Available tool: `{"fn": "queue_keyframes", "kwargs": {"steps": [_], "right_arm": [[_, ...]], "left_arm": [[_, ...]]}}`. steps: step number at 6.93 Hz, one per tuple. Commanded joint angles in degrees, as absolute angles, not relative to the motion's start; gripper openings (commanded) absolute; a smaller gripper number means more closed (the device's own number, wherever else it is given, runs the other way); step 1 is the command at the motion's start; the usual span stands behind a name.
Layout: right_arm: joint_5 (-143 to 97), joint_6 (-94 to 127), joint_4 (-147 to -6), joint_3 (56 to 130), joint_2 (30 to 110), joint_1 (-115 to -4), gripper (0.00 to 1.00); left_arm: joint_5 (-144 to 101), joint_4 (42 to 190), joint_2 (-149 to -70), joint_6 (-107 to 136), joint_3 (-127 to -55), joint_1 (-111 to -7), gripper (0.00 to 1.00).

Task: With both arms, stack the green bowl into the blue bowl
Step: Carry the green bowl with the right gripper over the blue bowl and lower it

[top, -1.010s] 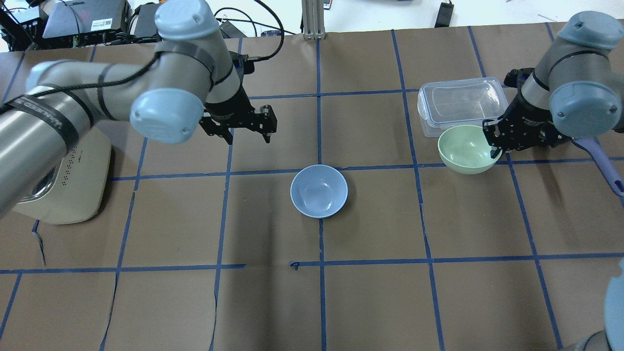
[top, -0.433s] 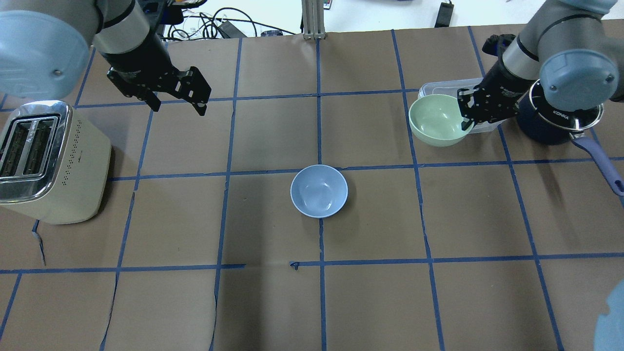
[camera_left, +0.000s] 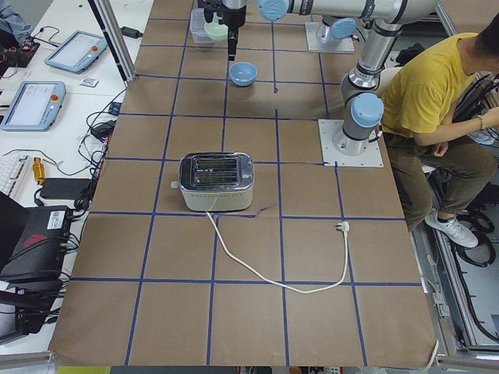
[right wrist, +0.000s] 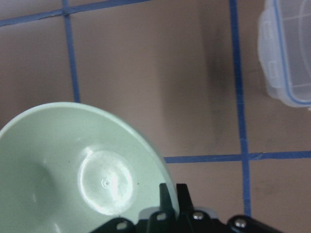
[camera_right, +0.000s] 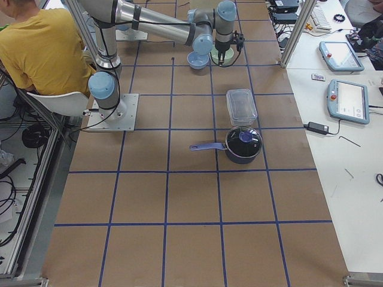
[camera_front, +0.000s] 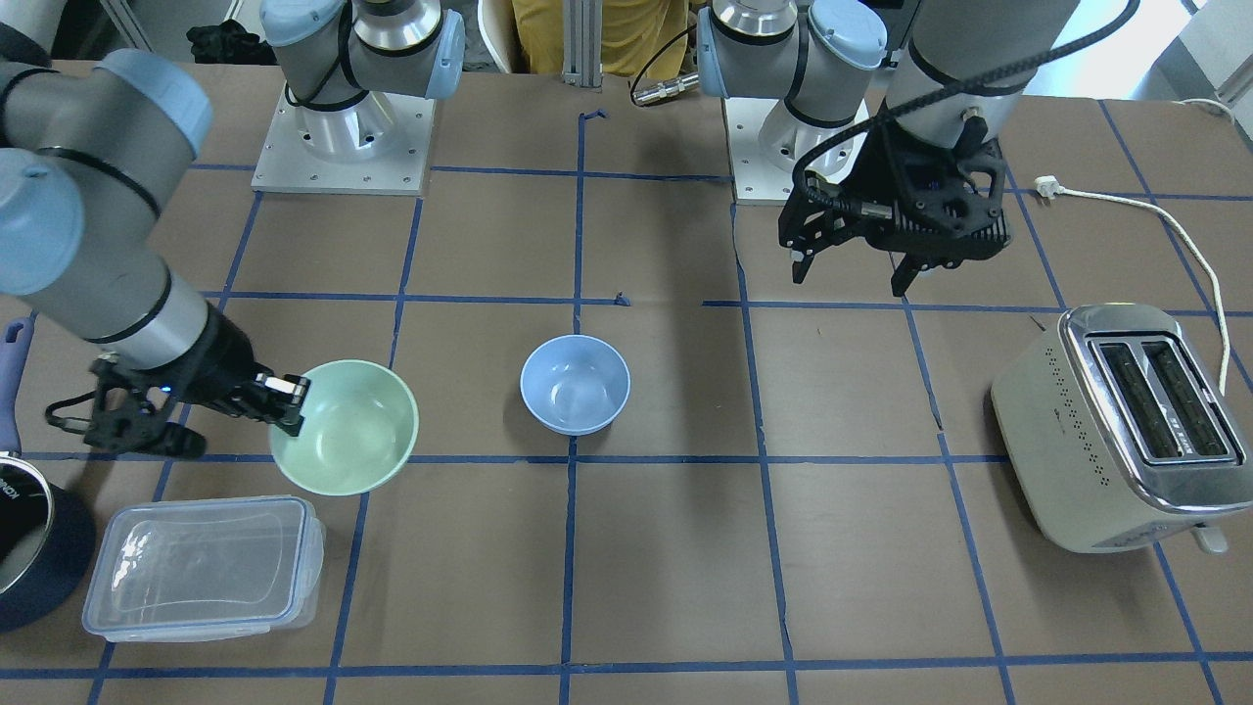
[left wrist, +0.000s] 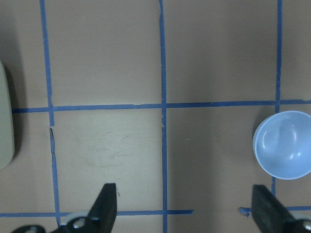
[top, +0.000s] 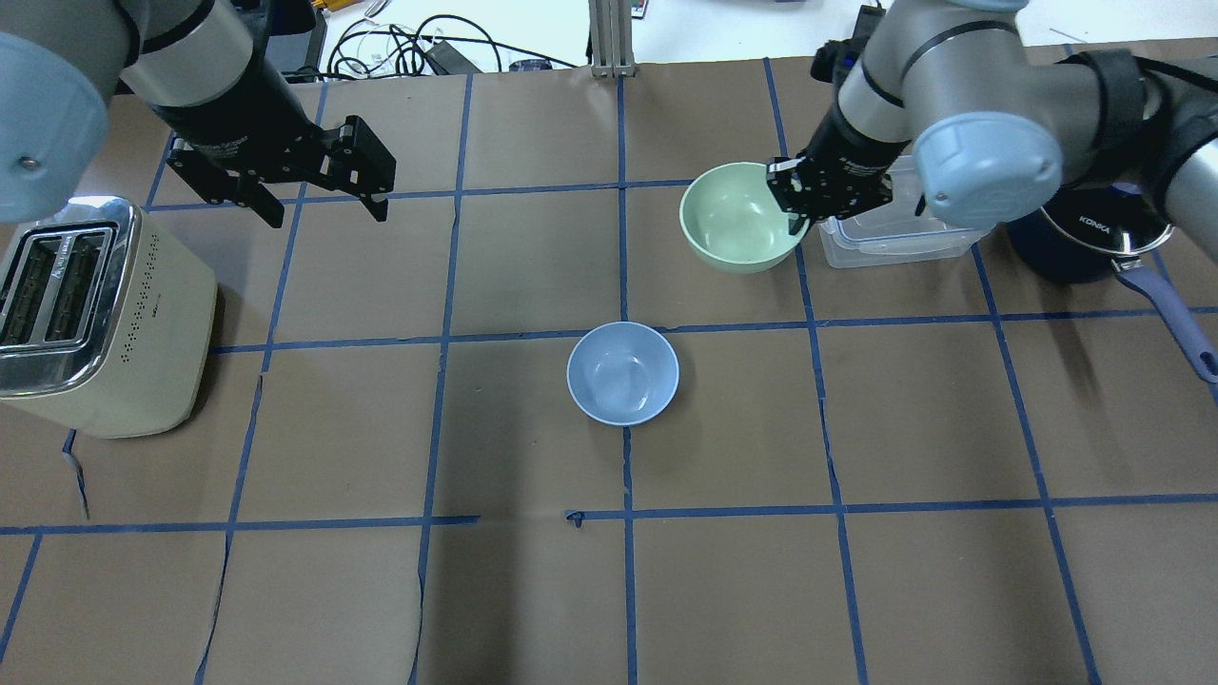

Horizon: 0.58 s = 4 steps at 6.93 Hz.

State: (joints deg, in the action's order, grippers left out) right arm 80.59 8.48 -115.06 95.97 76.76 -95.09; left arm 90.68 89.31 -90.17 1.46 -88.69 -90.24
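The green bowl hangs above the table, right of centre and beyond the blue bowl. My right gripper is shut on its right rim; the right wrist view shows the fingers pinching the rim of the bowl. The blue bowl stands upright and empty at the table's middle, also seen in the front view and the left wrist view. My left gripper is open and empty, held above the table at the far left, well away from both bowls.
A cream toaster stands at the left edge, its cord trailing off. A clear lidded container and a dark pot with a purple handle sit at the right, behind the right arm.
My right gripper has carried the green bowl leftward from beside the clear container toward the table's middle. My left gripper has pulled back to the far left.
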Motion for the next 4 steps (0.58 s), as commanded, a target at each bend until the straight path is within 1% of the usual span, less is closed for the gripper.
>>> {"fn": "queue_keyframes", "kwargs": {"steps": [1, 3, 4], "right_arm": [[80.77, 10.97, -117.42, 96.33, 76.64, -103.24, 0.0], [80.51, 11.16, -118.29, 102.71, 76.81, -105.12, 0.0], [80.33, 11.16, -122.91, 106.49, 76.82, -105.2, 0.0]], "left_arm": [[90.7, 89.3, -90.35, 2.29, -88.86, -90.26, 1.0], [90.7, 89.3, -90.35, 2.2, -88.77, -90.18, 1.0], [90.62, 89.3, -90.35, 2.2, -88.86, -90.09, 1.0]]}}
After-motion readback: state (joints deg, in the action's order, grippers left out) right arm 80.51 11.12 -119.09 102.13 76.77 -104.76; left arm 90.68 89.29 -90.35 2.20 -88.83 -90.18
